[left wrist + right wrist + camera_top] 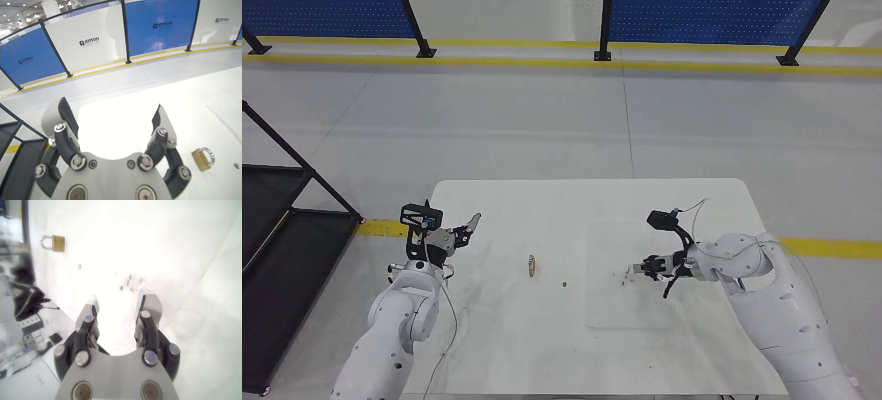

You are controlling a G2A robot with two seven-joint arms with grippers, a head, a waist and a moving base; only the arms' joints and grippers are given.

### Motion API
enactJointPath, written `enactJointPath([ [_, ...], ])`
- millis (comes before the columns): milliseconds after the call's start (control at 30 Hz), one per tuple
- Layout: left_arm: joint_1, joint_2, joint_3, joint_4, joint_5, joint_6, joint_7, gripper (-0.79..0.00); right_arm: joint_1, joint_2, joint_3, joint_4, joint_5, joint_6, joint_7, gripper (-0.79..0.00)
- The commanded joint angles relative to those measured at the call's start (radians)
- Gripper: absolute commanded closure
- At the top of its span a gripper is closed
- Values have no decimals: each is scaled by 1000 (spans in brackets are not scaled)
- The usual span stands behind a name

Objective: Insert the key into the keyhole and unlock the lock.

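Note:
A brass padlock (531,265) with a silver shackle lies near the middle of the white table (542,350); it also shows in the left wrist view (201,159) and the right wrist view (56,243). Faint grey marks on the bright surface, seemingly the key (129,280), lie just ahead of my right gripper (119,297), which is open and low over the table (634,271). My left gripper (111,111) hangs open and holds nothing, raised near the table's left edge (470,225), well left of the padlock.
A small brown speck (564,284) sits between padlock and key, also seen as a speck (236,166) from the left wrist. A pale rectangular mat (682,300) covers part of the table's right half. A black rack (272,250) stands off the left side.

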Motion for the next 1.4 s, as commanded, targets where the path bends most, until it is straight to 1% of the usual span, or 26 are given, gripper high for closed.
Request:
enactJointPath([
  [0, 0, 0, 0, 0, 0, 0, 0, -785, 11, -1, -14, 14, -4, 2, -1, -348],
  [233, 0, 0, 0, 0, 0, 0, 0, -785, 47, -8, -55, 58, -4, 6, -15, -348],
  [333, 0, 0, 0, 0, 0, 0, 0, -785, 62, -11, -71, 75, 1, 9, -22, -336],
  [467, 0, 0, 0, 0, 0, 0, 0, -785, 78, -16, -93, 100, 10, 13, -33, -296],
  [867, 0, 0, 0, 0, 0, 0, 0, -785, 111, -24, -133, 155, 24, 17, -53, -256],
  [933, 0, 0, 0, 0, 0, 0, 0, -785, 114, -24, -137, 160, 25, 18, -52, -237],
  [1067, 0, 0, 0, 0, 0, 0, 0, -785, 118, -24, -143, 166, 29, 17, -47, -163],
  [1133, 0, 0, 0, 0, 0, 0, 0, -785, 119, -24, -145, 168, 28, 19, -45, -148],
  [1367, 0, 0, 0, 0, 0, 0, 0, -785, 126, -24, -157, 178, 33, 22, -38, -148],
])
